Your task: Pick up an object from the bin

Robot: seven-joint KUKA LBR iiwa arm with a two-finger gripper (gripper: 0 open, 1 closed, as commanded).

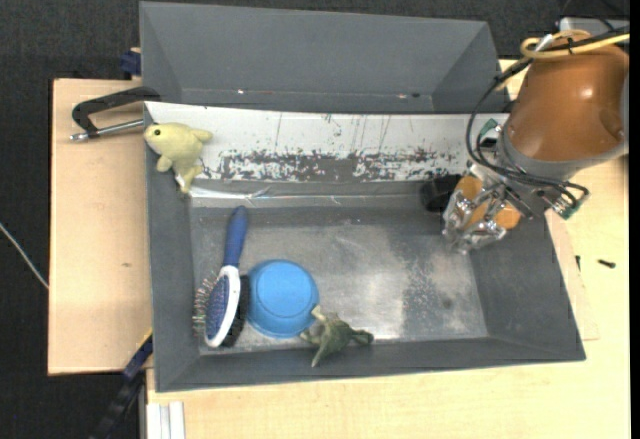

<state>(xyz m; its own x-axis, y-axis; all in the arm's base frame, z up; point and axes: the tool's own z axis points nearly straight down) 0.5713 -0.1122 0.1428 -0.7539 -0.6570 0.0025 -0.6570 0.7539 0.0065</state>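
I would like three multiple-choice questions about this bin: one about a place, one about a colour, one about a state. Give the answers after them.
1. Where in the bin is the yellow plush toy?
A. the view's upper left corner
B. the lower right corner
C. the middle of the floor

2. What colour is the bowl?
A. red
B. blue
C. white

3. How is the hairbrush?
A. standing in the bowl
B. hanging over the rim
C. lying on the floor

Answers:
1 A: it rests against the back wall at the left end.
2 B: it is plainly blue.
3 C: it lies beside the bowl, far from the gripper at the right side.
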